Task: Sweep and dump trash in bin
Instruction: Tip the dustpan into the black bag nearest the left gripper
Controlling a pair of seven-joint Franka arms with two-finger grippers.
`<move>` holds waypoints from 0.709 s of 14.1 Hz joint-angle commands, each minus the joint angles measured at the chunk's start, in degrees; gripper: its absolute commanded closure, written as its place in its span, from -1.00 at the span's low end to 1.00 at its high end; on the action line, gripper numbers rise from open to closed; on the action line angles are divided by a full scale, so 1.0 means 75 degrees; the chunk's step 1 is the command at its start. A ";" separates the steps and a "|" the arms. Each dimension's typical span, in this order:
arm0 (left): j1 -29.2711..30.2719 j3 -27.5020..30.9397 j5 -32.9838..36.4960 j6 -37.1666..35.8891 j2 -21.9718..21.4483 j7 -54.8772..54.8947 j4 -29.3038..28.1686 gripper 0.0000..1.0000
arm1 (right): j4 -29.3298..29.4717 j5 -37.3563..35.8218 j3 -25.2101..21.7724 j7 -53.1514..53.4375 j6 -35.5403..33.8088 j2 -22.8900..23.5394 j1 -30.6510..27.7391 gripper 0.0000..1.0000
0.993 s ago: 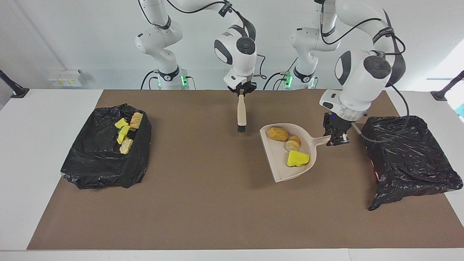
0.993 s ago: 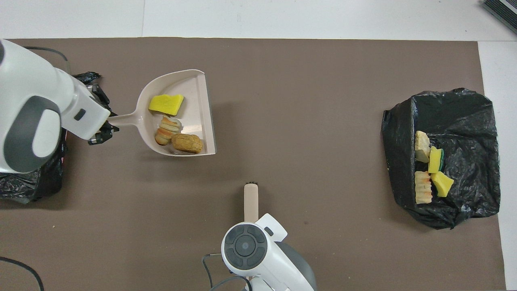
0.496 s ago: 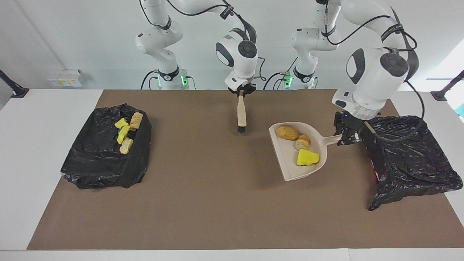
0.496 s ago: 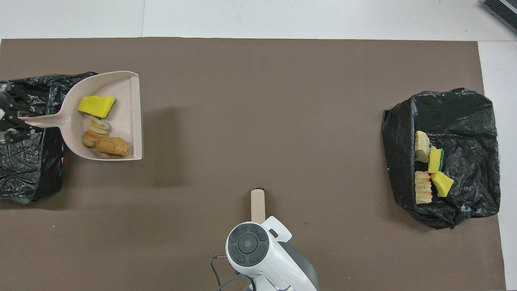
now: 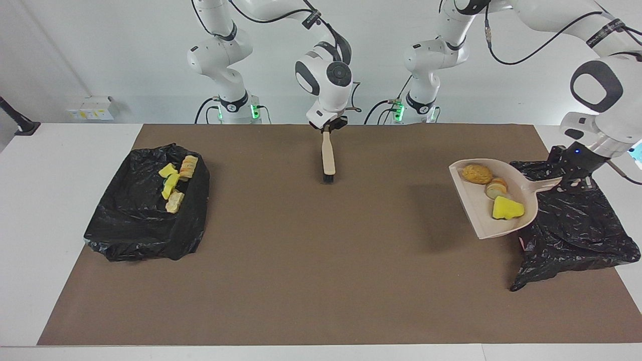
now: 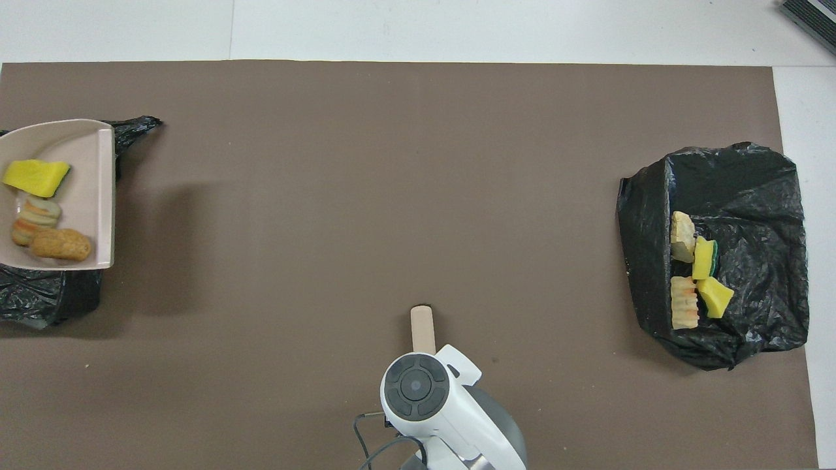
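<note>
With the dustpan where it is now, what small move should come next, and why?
Probably carry the dustpan a little more over the black bin bag, then tip it. The left pincer holds its handle, three trash pieces lie inside, and only part of the pan overlaps the bag.

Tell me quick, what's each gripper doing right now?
Left gripper: shut on the dustpan handle, holding it over the black bin bag.
Right gripper: shut on the brush, raised above the mat.
</note>
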 commanded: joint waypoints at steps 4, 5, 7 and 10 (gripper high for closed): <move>0.0300 -0.0061 0.1606 0.1010 0.0545 0.0442 0.0908 1.00 | -0.0363 0.0398 0.0025 -0.0153 0.0424 -0.0261 -0.0214 1.00; 0.0276 -0.0061 0.2086 0.1362 0.0545 0.0372 0.0838 1.00 | -0.0364 0.0398 0.0025 -0.0094 0.0447 -0.0261 -0.0214 1.00; 0.0194 -0.0038 0.3095 0.1972 0.0336 0.0208 0.0254 1.00 | -0.0375 0.0398 0.0025 -0.0105 0.0447 -0.0261 -0.0214 1.00; 0.0136 -0.0037 0.4569 0.3002 -0.0296 -0.0120 -0.1033 1.00 | -0.0375 0.0410 0.0037 -0.0070 0.0483 -0.0226 -0.0295 -0.36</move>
